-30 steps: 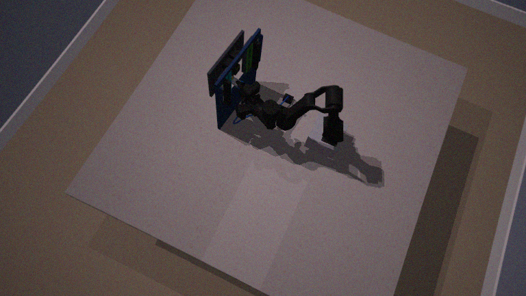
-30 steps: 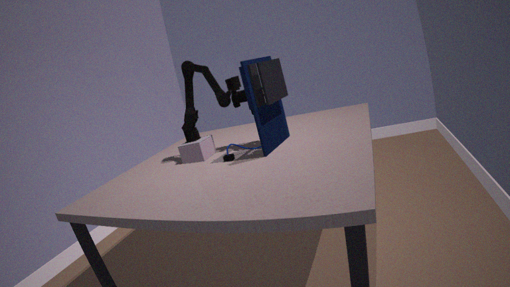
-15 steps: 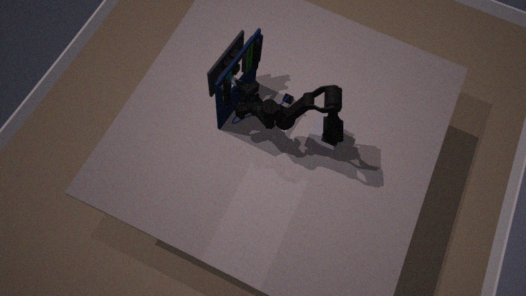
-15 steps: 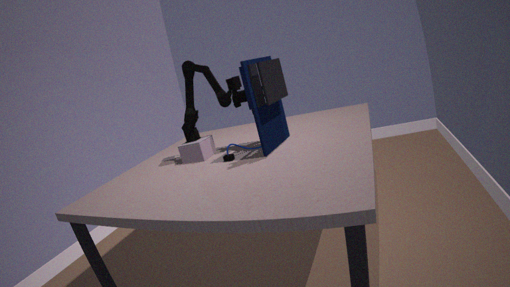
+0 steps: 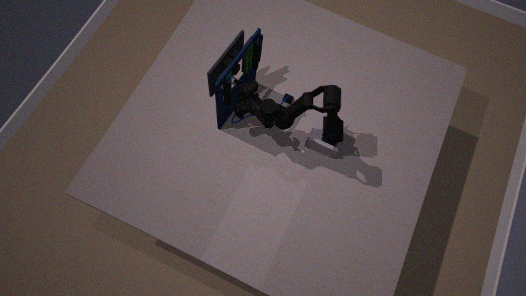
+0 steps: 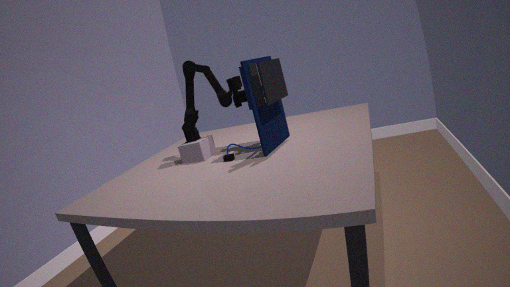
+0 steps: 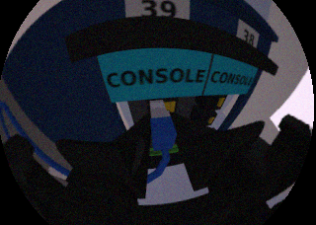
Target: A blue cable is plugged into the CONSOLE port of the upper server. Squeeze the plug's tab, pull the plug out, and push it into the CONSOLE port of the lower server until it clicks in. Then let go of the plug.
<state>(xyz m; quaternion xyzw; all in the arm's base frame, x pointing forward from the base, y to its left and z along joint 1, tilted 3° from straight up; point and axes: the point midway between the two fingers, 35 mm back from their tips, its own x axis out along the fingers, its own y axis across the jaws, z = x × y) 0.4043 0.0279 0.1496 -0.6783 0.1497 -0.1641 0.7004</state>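
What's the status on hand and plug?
Hand shut on the blue cable's plug. Plug at the opening below the "39" CONSOLE label; seating unclear. Nothing visibly blocking; the fingers' surroundings are dark.
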